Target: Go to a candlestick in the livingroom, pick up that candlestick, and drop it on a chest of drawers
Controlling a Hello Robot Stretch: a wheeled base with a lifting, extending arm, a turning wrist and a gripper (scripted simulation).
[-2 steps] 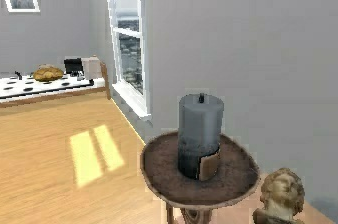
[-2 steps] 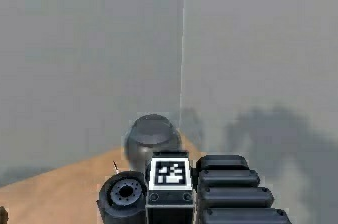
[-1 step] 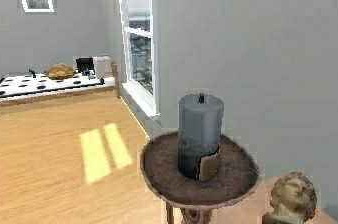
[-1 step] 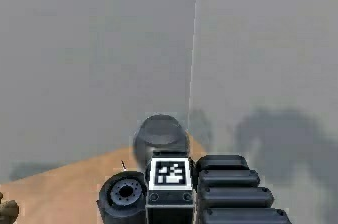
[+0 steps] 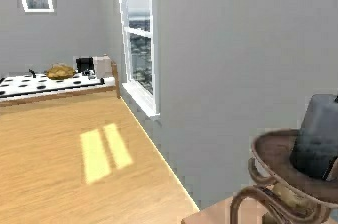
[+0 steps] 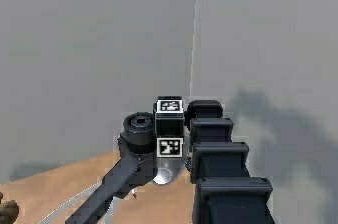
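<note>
My gripper (image 6: pixel 92 205) was near the candlestick (image 5: pixel 315 150).
Wooden tabletop (image 6: pixel 72 173) behind it, a lumpy brown thing off to one side; I couldn't tell whether it held anything.

candlestick (image 5: pixel 320 145): forward view's lower right | bed (image 5: pixel 57 93): far left, at back wall | window (image 5: pixel 139 50): between them

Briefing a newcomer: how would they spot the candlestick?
Follow the grey wall from the window to the forward view's bottom right. There stands the candlestick: a stubby dark grey candle in a brown dish-shaped holder, nothing like the small things on the far spotted bed.
</note>
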